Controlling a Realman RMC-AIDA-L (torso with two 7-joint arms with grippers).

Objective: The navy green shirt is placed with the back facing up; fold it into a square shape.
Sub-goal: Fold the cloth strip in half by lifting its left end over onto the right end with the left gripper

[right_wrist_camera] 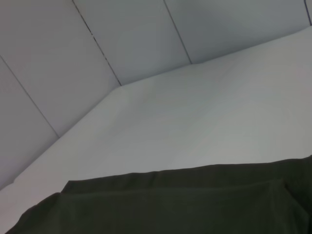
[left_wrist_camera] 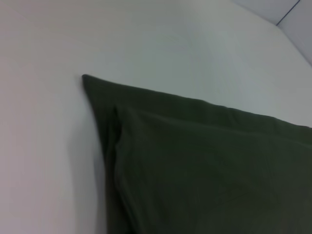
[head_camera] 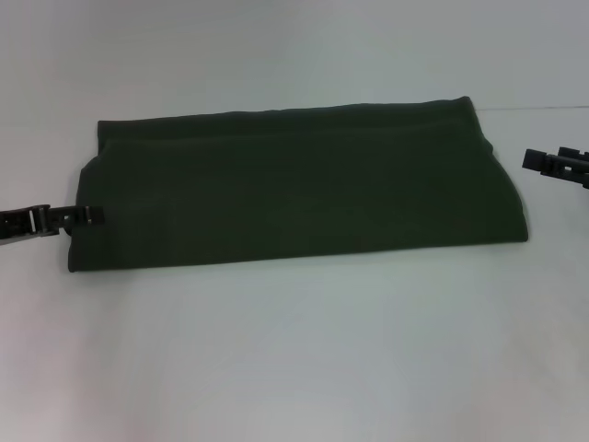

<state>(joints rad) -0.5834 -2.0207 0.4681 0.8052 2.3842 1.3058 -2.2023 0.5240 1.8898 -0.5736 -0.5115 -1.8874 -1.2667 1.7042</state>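
Note:
The navy green shirt (head_camera: 294,189) lies on the white table, folded into a long wide band with its plain side up. No lettering shows. My left gripper (head_camera: 87,215) reaches in from the left and its tip is at the shirt's left edge. My right gripper (head_camera: 538,161) is at the far right, a little apart from the shirt's right end. The shirt also shows in the left wrist view (left_wrist_camera: 204,165), with a folded layer over a lower one, and in the right wrist view (right_wrist_camera: 175,204).
The white table (head_camera: 294,359) spreads wide in front of and behind the shirt. Grey wall panels (right_wrist_camera: 122,34) rise behind the table's far edge.

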